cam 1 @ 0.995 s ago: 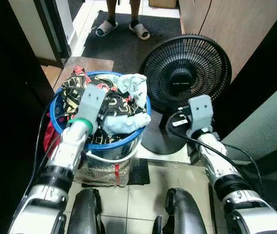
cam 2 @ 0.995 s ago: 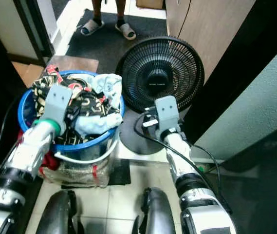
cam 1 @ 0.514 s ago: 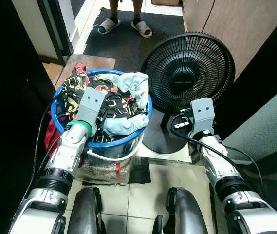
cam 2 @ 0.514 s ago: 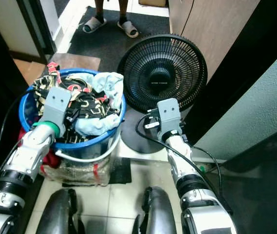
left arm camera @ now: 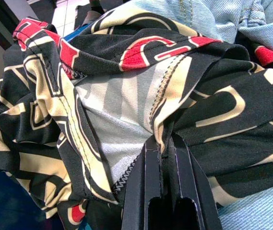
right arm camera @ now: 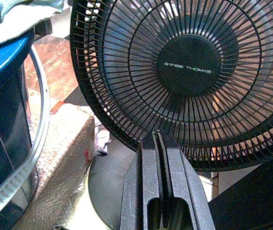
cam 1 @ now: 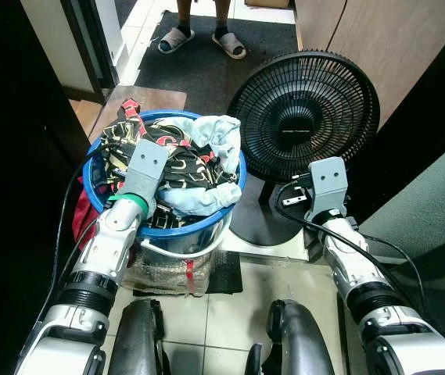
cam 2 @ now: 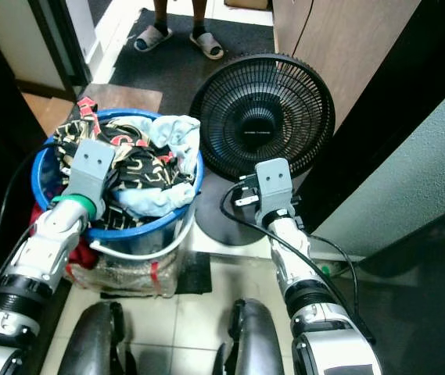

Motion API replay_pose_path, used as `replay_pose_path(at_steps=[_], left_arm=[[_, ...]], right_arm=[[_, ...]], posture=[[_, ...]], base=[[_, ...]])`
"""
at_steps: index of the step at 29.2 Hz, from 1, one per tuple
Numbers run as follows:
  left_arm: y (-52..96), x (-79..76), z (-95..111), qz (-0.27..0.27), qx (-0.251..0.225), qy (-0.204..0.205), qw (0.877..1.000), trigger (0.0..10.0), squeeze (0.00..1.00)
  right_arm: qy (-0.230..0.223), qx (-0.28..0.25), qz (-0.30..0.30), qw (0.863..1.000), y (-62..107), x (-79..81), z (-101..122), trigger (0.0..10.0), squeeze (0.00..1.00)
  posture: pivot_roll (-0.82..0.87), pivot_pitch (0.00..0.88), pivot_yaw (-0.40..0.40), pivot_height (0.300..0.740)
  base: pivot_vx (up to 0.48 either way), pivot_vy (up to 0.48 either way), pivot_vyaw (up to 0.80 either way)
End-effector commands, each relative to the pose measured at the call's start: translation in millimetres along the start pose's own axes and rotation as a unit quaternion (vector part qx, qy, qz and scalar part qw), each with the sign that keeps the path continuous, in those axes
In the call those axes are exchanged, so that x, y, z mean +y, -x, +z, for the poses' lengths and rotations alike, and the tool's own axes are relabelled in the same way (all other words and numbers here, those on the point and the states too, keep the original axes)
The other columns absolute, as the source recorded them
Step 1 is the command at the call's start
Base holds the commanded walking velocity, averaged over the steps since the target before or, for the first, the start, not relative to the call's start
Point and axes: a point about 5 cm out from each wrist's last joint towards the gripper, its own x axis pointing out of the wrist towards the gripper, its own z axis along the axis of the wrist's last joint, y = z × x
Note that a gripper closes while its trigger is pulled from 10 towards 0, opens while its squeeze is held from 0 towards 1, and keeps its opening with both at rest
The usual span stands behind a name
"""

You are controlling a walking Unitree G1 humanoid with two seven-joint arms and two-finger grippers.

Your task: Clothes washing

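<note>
Left wrist view shows our left gripper (left arm camera: 164, 146) pinched closed on a fold of the black patterned garment (left arm camera: 126, 96) atop the blue basket (cam 1: 206, 223). We should lift straight up, slowly, so the denim (cam 1: 216, 137) stays behind. Our right gripper (right arm camera: 161, 143) hangs closed, empty, before the fan (cam 1: 304, 117).

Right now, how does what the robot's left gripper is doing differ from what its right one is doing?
The left gripper is down in the blue bucket, its fingers shut on a fold of the black patterned garment; the right gripper hangs outside the bucket, shut on nothing, facing the black fan. Both have their two black fingers closed together.
</note>
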Motion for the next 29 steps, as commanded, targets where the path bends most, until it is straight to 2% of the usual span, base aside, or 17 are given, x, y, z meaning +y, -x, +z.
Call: replay_pose_path(at_steps=[1,9,10,11,12,14,15,16,17,18,20,22,23,27,28,29], left_arm=[[4.1,-5.6,-17,-0.012,0.031,0.003,0.999,0.0,0.00],[4.3,-3.9,1,-0.007,-0.001,0.011,1.000,0.0,0.00],[6.6,1.5,19,0.004,-0.033,0.032,0.999,10.0,0.00],[6.6,1.5,19,0.004,-0.033,0.032,0.999,10.0,0.00],[13.1,7.6,46,0.007,-0.082,0.054,0.995,10.0,0.00],[27.4,15.5,86,0.004,-0.152,0.082,0.985,10.0,0.00],[32.0,17.2,98,0.001,-0.171,0.089,0.981,10.0,0.00],[32.0,17.2,98,0.001,-0.171,0.089,0.981,10.0,0.00],[38.2,22.4,116,0.000,-0.202,0.093,0.975,10.0,0.00],[38.2,22.4,116,0.000,-0.202,0.093,0.975,10.0,0.00],[41.8,29.2,133,0.004,-0.226,0.103,0.969,10.0,0.00],[42.9,31.0,138,0.005,-0.232,0.107,0.967,10.0,0.00],[45.8,32.2,146,0.001,-0.243,0.115,0.963,10.0,0.00],[52.6,30.8,153,-0.009,-0.248,0.141,0.958,10.0,0.00],[59.7,30.7,158,-0.014,-0.253,0.151,0.955,10.0,0.00],[64.6,31.1,150,-0.007,-0.243,0.136,0.960,10.0,0.00]], right_arm=[[-0.002,0.013,-0.006,1.000,3.8,-1.5,-8,10.0,0.00],[-0.004,-0.001,-0.010,1.000,3.9,-2.1,-4,10.0,0.00],[-0.012,-0.022,-0.016,1.000,4.3,-3.1,3,10.0,0.00],[-0.012,-0.022,-0.016,1.000,4.3,-3.1,3,10.0,0.00],[-0.023,-0.051,-0.023,0.998,7.1,-3.7,12,10.0,0.00],[-0.038,-0.092,-0.031,0.995,15.2,-2.9,25,10.0,0.00],[-0.042,-0.103,-0.033,0.993,18.9,-1.4,28,10.0,0.00],[-0.042,-0.103,-0.033,0.993,18.9,-1.4,28,10.0,0.00],[-0.048,-0.117,-0.033,0.991,25.6,3.3,33,10.0,0.00],[-0.048,-0.117,-0.033,0.991,25.6,3.3,33,10.0,0.00],[-0.053,-0.131,-0.034,0.989,29.7,5.5,40,10.0,0.00],[-0.056,-0.135,-0.036,0.989,30.5,5.8,42,10.0,0.00],[-0.059,-0.145,-0.037,0.987,31.9,6.4,47,10.0,0.00],[-0.060,-0.156,-0.039,0.985,35.1,7.3,54,10.0,0.00],[-0.062,-0.156,-0.042,0.985,38.8,7.5,56,10.0,0.00],[-0.065,-0.153,-0.047,0.985,43.4,8.5,54,10.0,0.00]], posture=[[0.17,0.305,-0.004,0.585],[0.16,0.274,0.000,0.585],[0.16,0.251,0.004,0.585],[0.16,0.251,0.004,0.585],[0.16,0.228,0.006,0.585],[0.16,0.200,0.008,0.585],[0.16,0.193,0.008,0.585],[0.16,0.193,0.008,0.585],[0.16,0.169,0.008,0.585],[0.16,0.169,0.008,0.585],[0.16,0.138,0.007,0.585],[0.16,0.138,0.007,0.585],[0.15,0.096,0.007,0.585],[0.14,0.073,0.008,0.585],[0.13,0.038,0.009,0.585],[0.13,0.011,0.008,0.585]], base=[[0.000,0.000,0.00],[0.000,0.000,0.00],[0.000,0.000,0.00],[0.000,0.000,0.00],[0.000,0.000,0.00],[0.000,0.000,0.00],[0.000,0.000,0.00],[0.000,0.000,0.00],[0.000,0.000,0.00],[0.000,0.000,0.00],[0.000,0.000,0.00],[0.000,0.000,0.00],[0.000,0.000,0.00],[0.000,0.000,0.00],[0.000,0.000,0.00],[0.000,0.000,0.00]])
